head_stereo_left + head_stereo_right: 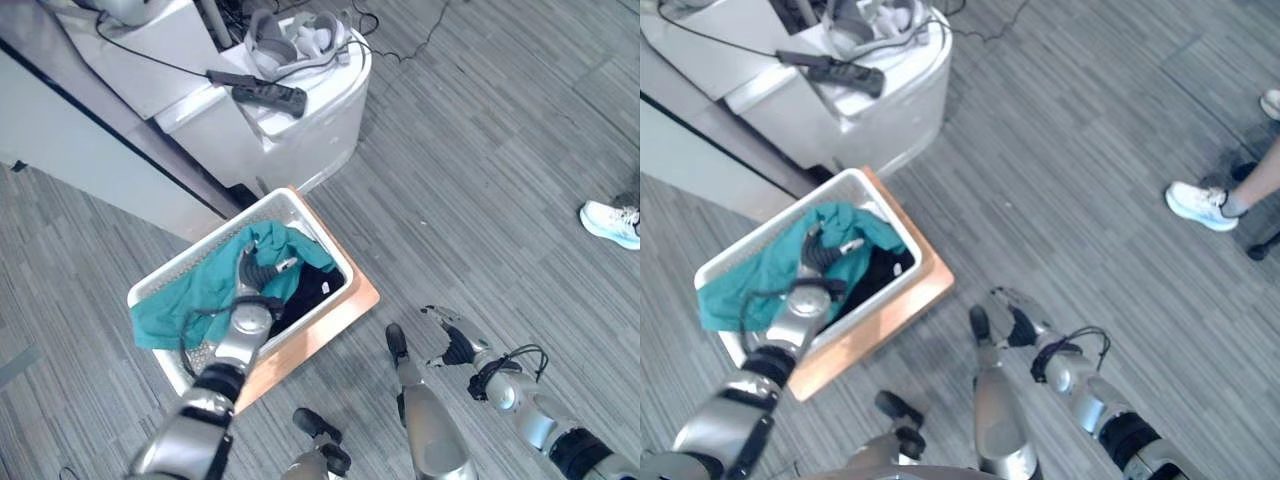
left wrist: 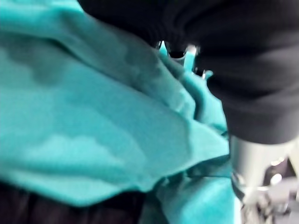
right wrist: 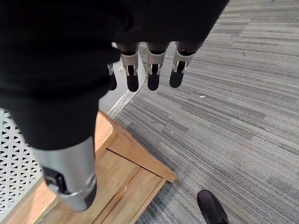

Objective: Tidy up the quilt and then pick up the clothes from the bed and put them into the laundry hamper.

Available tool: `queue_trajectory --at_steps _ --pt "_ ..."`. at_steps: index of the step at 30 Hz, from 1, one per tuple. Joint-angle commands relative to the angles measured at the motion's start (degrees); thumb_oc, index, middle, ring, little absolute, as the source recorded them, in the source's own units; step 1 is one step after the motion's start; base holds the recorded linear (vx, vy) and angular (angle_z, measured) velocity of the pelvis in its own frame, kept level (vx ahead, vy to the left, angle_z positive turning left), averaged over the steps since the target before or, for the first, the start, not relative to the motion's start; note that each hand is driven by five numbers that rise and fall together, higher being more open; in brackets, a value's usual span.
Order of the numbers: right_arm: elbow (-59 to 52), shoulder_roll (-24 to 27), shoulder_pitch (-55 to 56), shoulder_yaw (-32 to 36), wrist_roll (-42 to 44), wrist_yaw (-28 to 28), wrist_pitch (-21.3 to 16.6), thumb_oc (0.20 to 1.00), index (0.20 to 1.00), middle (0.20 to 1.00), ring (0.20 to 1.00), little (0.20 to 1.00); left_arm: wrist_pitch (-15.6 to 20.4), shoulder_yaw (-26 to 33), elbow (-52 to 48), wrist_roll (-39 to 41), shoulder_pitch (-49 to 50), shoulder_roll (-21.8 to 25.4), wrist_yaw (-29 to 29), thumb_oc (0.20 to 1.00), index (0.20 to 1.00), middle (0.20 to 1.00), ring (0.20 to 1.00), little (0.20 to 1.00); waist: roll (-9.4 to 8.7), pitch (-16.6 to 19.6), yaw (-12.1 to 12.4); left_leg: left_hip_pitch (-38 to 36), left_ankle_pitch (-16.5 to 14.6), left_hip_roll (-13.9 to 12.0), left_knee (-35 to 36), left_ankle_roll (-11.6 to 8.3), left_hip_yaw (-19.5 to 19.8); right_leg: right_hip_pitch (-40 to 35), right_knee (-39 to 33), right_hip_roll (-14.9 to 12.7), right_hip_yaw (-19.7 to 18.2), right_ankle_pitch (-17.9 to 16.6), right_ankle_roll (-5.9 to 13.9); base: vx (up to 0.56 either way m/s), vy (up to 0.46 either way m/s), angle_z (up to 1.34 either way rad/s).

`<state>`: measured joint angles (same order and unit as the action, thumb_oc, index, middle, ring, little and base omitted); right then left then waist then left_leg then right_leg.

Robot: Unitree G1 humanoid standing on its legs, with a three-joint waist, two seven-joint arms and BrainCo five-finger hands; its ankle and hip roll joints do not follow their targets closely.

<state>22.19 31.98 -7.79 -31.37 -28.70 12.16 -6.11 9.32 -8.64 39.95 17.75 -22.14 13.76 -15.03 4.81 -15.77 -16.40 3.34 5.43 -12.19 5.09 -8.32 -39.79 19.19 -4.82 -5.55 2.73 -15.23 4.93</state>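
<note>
Inspecting the laundry hamper [image 1: 325, 243], we find the teal garment [image 1: 200, 290] draped over its rim, left hand [image 1: 258, 270] fingers opening in the folds. Soft, light cloth; grip a bunched fold. Right hand [image 3: 149, 70] hangs idle, fingers straight.

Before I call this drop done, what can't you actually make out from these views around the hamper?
- Left robot hand: its fingers are sunk in the teal garment, so whether the cloth still catches on them is unclear.
- Hamper bottom: covered by the teal garment and a dark garment, so anything beneath is hidden.
- Left wrist view: teal cloth blurred against the lens, no hamper wall visible.
- Person's shoe: cut by the frame edge.
</note>
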Motion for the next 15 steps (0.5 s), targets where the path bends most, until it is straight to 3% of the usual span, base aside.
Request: queue_trajectory --at_steps 1,3,6,7,12,15 --pt "-0.5 -1.5 0.2 2.0 1.5 0.5 0.2 1.0 1.0 1.0 1.0 1.0 3.7 -0.2 -2.7 9.9 2.3 3.2 3.1 1.0 1.0 1.0 1.0 1.0 1.34 1.3 0.0 -0.2 0.5 -4.4 -0.1 -3.36 5.0 -3.7 -0.2 -3.4 1.5 10.5 5.49 0.06 0.013 0.13" --pt "0.3 -0.9 1.9 3.4 1.5 -1.3 0.2 1.0 1.0 1.0 1.0 1.0 2.8 1.0 -5.8 11.0 10.7 4.5 6.9 1.0 1.0 1.0 1.0 1.0 1.6 3.5 1.4 -2.8 0.0 -4.4 -0.1 -3.19 5.8 -7.3 -0.2 -3.0 2.4 11.6 5.0 0.1 0.032 0.19" --pt "1.4 -1.1 3.2 4.3 1.6 -2.2 0.4 1.0 1.0 1.0 1.0 1.0 2.1 3.2 -8.0 11.4 16.6 4.7 7.1 1.0 1.0 1.0 1.0 1.0 1.59 5.0 2.7 -4.8 -0.6 -4.2 -0.1 -3.04 6.5 -10.1 -0.2 -2.9 3.3 12.3 4.83 0.07 0.059 0.22" --pt "4.8 -2.1 4.4 5.4 2.4 -2.3 1.0 1.0 1.0 1.0 1.0 1.0 2.3 5.4 -10.6 14.1 21.6 4.0 6.8 1.0 1.0 1.0 1.0 1.0 1.17 6.2 4.3 -6.1 -1.0 -4.1 -0.1 -2.74 7.6 -12.3 -0.2 -2.9 4.3 12.7 4.76 0.02 0.033 0.19" --pt "12.2 -4.6 6.2 7.2 4.0 -2.7 2.3 1.0 1.0 1.0 1.0 1.0 1.0 9.2 -12.3 15.9 28.2 4.0 7.5 1.0 1.0 1.0 1.0 1.0 -0.39 8.0 6.8 -8.5 -1.9 -3.7 -0.1 -2.24 9.8 -16.6 -0.2 -3.3 6.6 13.5 4.73 0.0 0.041 0.33" --pt "19.9 -7.3 6.5 8.6 6.6 -2.4 3.4 1.0 1.0 1.0 1.0 1.0 -0.5 10.6 -8.2 16.4 30.6 3.5 7.8 1.0 1.0 1.0 1.0 1.0 -1.55 8.9 8.5 -9.1 -2.3 -3.6 -0.1 -1.92 11.6 -18.8 -0.2 -3.7 8.3 13.8 4.85 -0.01 0.042 0.39"
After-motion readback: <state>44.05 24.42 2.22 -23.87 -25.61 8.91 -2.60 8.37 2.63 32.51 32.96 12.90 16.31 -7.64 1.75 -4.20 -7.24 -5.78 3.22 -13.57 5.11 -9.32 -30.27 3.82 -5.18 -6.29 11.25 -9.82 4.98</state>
